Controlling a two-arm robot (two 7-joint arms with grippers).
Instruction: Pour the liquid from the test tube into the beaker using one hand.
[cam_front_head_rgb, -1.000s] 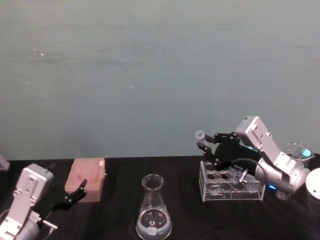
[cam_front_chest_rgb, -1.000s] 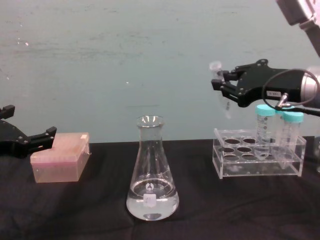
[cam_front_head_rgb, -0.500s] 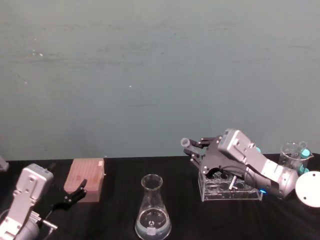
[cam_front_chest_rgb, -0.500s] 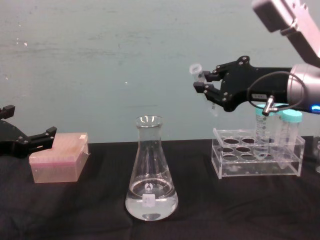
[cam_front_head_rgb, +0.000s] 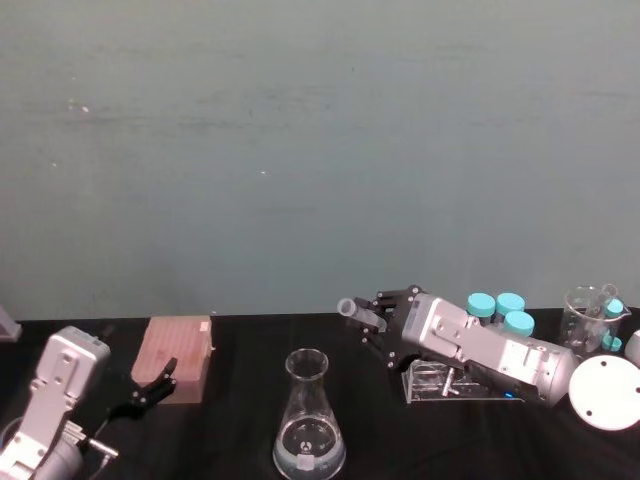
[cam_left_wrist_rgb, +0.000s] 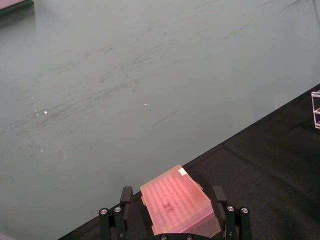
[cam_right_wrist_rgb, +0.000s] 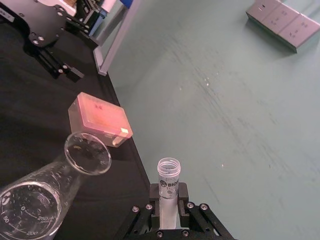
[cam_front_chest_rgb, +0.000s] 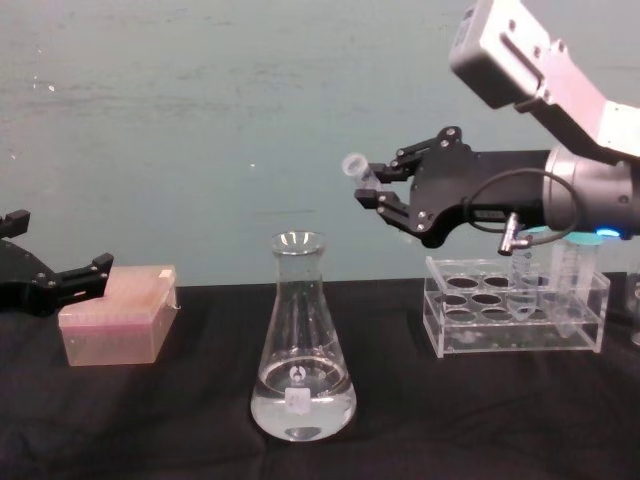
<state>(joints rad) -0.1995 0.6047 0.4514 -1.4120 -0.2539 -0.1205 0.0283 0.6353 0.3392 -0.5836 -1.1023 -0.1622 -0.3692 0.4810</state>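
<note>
Nearest to me, the beaker (cam_front_chest_rgb: 302, 345) stands upright at the front of the black tabletop (cam_front_chest_rgb: 170, 425). Clear liquid (cam_front_chest_rgb: 302, 412) pools in its wide base, and a small white label sits low on its side.

Above and to the right of the beaker's mouth, the right claw (cam_front_chest_rgb: 384, 192) is clenched on the test tube (cam_front_chest_rgb: 357, 169). The tube is tilted, its flared rim pointing up and toward the beaker, beside the mouth rather than over it. I cannot tell the level inside the tube.

Behind the claw, the clear rack (cam_front_chest_rgb: 515, 322) rests on the tabletop and holds the teal-capped tubes (cam_front_head_rgb: 500, 309).

At far left, the left claw (cam_front_chest_rgb: 62, 282) is released, its fingers spread, grasping nothing, just beside the pink box (cam_front_chest_rgb: 118, 318).

A pale teal wall (cam_front_chest_rgb: 200, 120) closes the scene.
</note>
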